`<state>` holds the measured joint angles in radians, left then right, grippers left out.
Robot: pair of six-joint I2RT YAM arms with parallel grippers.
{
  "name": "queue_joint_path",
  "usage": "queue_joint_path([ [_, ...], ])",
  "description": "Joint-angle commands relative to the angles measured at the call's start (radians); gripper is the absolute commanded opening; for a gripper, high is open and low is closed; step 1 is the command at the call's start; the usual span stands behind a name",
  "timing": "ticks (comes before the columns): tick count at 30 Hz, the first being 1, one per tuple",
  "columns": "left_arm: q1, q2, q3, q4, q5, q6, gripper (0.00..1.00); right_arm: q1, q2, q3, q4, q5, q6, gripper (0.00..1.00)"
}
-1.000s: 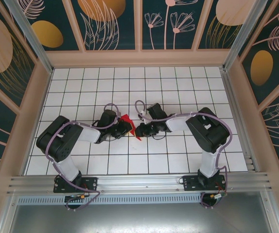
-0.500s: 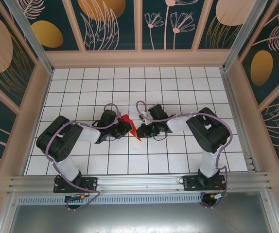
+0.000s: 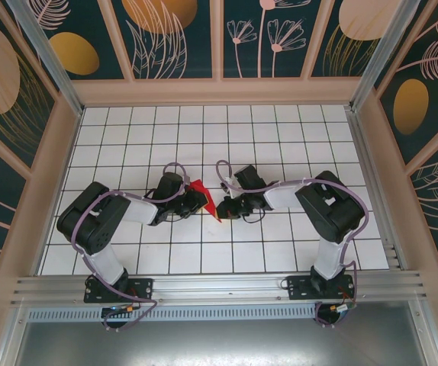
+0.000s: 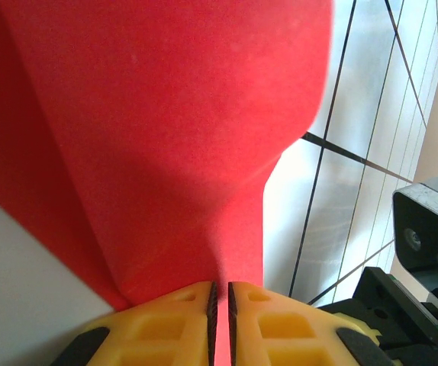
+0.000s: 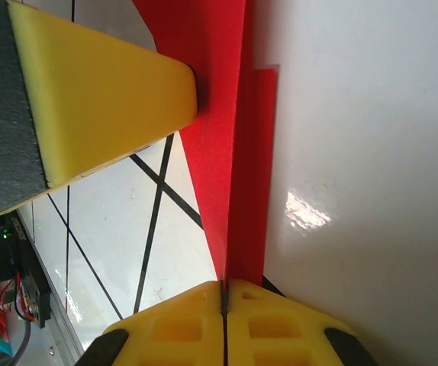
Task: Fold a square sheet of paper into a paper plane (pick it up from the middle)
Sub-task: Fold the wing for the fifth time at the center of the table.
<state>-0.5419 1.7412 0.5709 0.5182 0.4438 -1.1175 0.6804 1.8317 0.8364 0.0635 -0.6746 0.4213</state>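
A: Where's the paper (image 3: 203,192)?
B: Mid-table, between the two arms, over the white tiles (image 3: 280,130); it's folded, with a red tip pointing toward the near edge in the top view; whether it touches the tiles I cannot tell

A: And the left gripper (image 3: 194,200)?
B: Part open at the paper; in its wrist view the yellow fingers (image 4: 165,328) are slightly apart with a narrow neck of red between them, and the sheet widens out ahead

A: The right gripper (image 3: 223,207)?
B: Pinching the paper; its wrist view has the pads (image 5: 280,328) tight on a thin red edge, with a crease running straight away from them; a yellow finger of the other arm touches the paper farther along
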Motion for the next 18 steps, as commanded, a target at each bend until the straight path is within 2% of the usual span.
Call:
queue_joint_path([
  [1,0.0,0.025,-0.018,-0.11,-0.07,0.028,0.17,-0.001,0.026,-0.024,-0.046,0.022,-0.001,0.07],
  [4,0.0,0.023,-0.019,-0.11,-0.071,0.028,0.17,-0.001,0.021,-0.023,-0.051,0.045,0.007,0.09],
  [12,-0.001,0.02,-0.023,-0.107,-0.074,0.028,0.17,-0.002,-0.166,-0.034,-0.036,0.124,0.042,0.28],
  [18,0.0,0.013,-0.027,-0.106,-0.076,0.028,0.17,0.008,-0.164,-0.027,0.052,0.065,0.123,0.19],
])
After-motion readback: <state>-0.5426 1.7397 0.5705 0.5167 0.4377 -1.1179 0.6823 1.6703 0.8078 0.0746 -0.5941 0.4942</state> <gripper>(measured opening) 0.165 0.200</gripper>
